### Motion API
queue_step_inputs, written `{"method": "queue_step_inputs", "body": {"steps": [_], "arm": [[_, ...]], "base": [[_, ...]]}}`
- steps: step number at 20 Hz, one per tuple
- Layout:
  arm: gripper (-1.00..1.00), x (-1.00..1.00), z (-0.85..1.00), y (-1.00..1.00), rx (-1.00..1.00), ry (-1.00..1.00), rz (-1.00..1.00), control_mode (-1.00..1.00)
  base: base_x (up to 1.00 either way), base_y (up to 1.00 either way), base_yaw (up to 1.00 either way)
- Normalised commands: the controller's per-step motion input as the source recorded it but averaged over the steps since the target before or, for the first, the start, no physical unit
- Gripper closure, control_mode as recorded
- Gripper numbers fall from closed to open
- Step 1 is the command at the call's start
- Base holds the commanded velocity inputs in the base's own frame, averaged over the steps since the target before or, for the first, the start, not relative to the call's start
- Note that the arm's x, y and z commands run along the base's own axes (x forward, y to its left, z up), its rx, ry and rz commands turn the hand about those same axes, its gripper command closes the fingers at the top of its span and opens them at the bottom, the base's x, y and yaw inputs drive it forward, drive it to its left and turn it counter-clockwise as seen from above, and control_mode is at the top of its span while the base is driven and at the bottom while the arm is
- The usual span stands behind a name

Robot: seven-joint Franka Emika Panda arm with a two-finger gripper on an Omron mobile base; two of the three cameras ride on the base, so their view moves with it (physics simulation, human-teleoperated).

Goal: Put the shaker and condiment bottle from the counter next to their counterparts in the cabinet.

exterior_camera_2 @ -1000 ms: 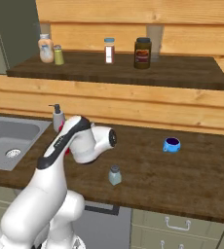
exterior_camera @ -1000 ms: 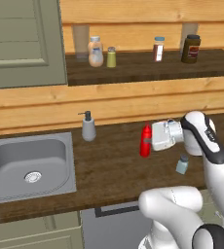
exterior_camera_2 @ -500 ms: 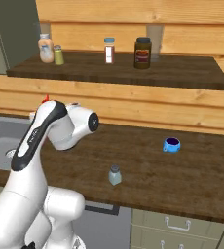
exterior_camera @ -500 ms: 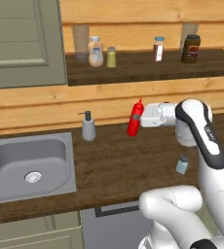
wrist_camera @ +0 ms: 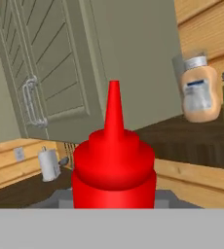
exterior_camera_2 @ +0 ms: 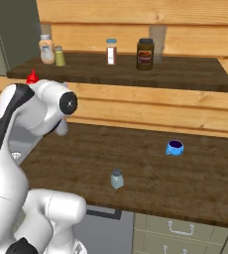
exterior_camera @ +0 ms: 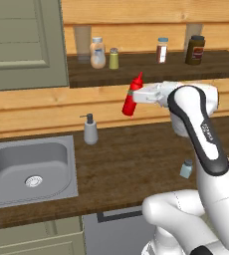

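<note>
Fingers of the white robot gripper (exterior_camera: 138,94) are clamped on the slim bright red squeeze bottle (exterior_camera: 131,95), held up in the air and tilted, just below the front edge of the dark brown cabinet shelf (exterior_camera: 151,69). On that shelf, far left, stand a rounded pale peach bottle with a white cap (exterior_camera: 97,52) and a small yellow-green shaker (exterior_camera: 114,58). The small pale blue-grey shaker (exterior_camera: 186,169) sits on the dark wooden counter (exterior_camera: 121,164), near the front edge, right of the grey steel sink (exterior_camera: 29,167).
</note>
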Motion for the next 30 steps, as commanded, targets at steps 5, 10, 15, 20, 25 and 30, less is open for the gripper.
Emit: {"method": "queue_step_inputs", "body": {"steps": [5,10,15,20,25,30], "arm": [[1.0,-0.25,0.92,0.04,0.0,0.03,-0.16,-1.0],[1.0,-0.07,0.56,0.0,0.0,0.19,-0.13,-1.0],[1.0,0.18,0.39,0.02,-0.05,0.08,-0.1,-1.0],[1.0,0.61,0.05,0.14,-0.22,-0.04,-0.01,-1.0],[1.0,0.25,-0.12,0.01,-0.23,-0.12,0.0,-1.0],[1.0,0.27,0.0,0.02,-0.04,-0.07,-0.02,-1.0]], "base": [[0.0,0.0,0.0],[0.0,0.0,0.0],[0.0,0.0,0.0],[0.0,0.0,0.0],[0.0,0.0,0.0],[0.0,0.0,0.0]]}}
